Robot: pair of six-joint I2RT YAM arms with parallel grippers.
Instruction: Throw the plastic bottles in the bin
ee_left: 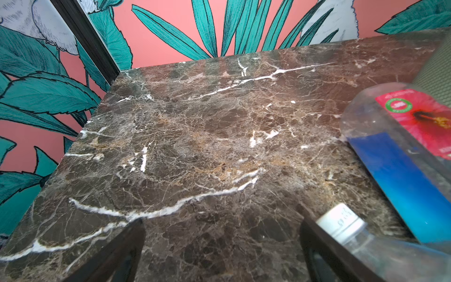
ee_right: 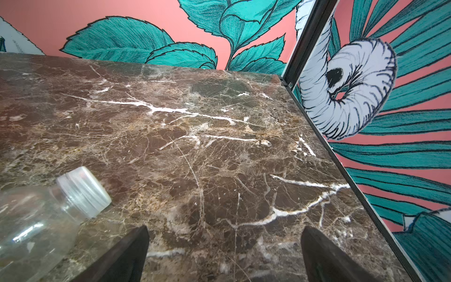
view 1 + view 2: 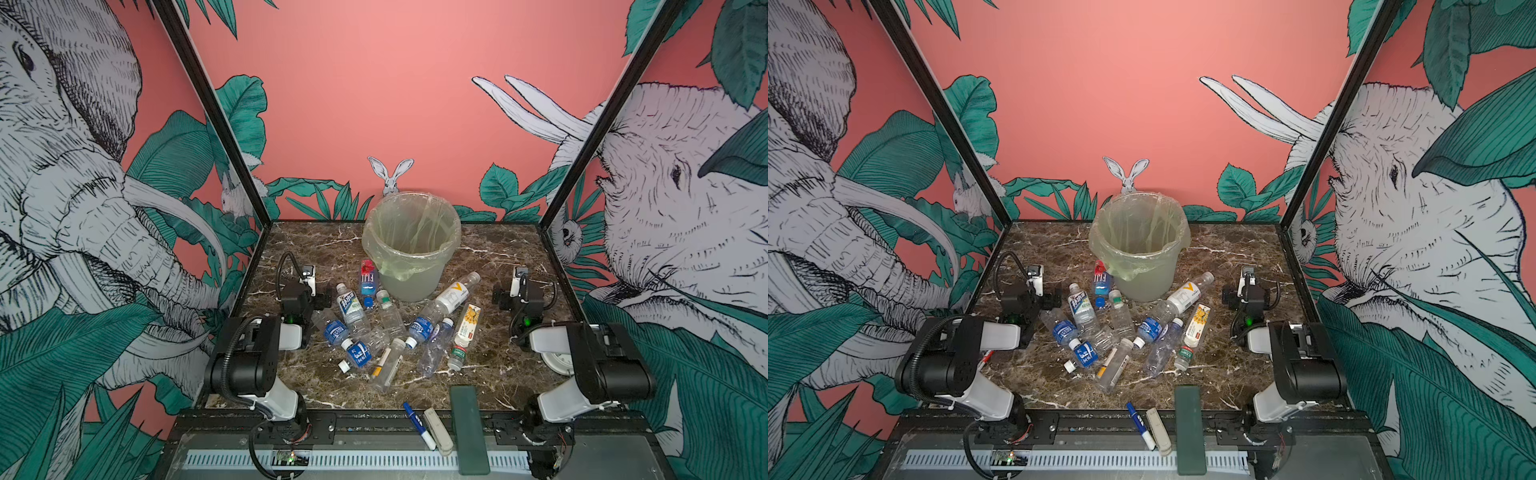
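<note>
In both top views, a blue-labelled bottle (image 3: 369,280) (image 3: 1101,280) just left of frame centre reads "FIJI". A white-labelled bottle (image 3: 452,296), right of centre, bears a yellow "V". Print on the other bottles (image 3: 336,330) is too blurred to read.

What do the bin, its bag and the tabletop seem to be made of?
Bin: translucent grey-white plastic, matte; light passes through its wall.
Bag: thin pale green film, glossy and wrinkled.
Tabletop: brown marble or a marble-look print, polished; white veins, faint reflections.
</note>
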